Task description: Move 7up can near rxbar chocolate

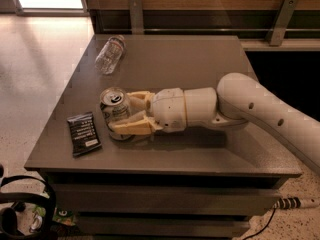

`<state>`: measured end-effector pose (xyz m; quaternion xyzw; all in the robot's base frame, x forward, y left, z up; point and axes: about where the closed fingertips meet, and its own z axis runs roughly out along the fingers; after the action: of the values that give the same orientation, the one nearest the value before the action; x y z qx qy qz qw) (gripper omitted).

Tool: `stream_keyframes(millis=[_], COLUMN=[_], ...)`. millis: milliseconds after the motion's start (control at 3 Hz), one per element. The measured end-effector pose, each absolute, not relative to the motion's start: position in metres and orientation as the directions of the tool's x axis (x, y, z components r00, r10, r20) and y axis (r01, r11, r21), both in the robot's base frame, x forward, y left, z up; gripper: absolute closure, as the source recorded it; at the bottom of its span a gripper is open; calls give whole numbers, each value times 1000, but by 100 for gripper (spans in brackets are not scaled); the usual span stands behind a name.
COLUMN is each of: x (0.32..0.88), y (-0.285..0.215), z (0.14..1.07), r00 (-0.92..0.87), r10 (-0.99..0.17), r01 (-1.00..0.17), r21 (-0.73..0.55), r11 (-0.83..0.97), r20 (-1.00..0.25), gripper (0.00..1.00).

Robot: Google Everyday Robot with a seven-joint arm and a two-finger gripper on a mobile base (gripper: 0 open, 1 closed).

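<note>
The 7up can [114, 109] stands upright on the grey table [200, 69], left of centre, its silvery top with pull tab showing. My gripper [122, 113] reaches in from the right, low over the table, with its two tan fingers on either side of the can, opening to let it go. The rxbar chocolate [83, 133], a flat black wrapper with white text, lies on the table just left of the can, a small gap between them.
A clear crinkled plastic bottle [110, 54] lies on its side near the table's back left. The table's left and front edges are close to the can and bar. A black headset and cable [20, 204] lie on the floor at lower left.
</note>
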<state>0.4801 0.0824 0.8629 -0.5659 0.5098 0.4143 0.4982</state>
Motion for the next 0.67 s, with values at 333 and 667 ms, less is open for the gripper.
stream_keyframes(millis=[333,667], x=[479,478], y=[84,86], z=[863,864], r00=[138,139], r10=[-164,-164], r01=[-990,-990], r21=[-142,-143], r11=[12,8], r20=[-977,-977], gripper=[41,18])
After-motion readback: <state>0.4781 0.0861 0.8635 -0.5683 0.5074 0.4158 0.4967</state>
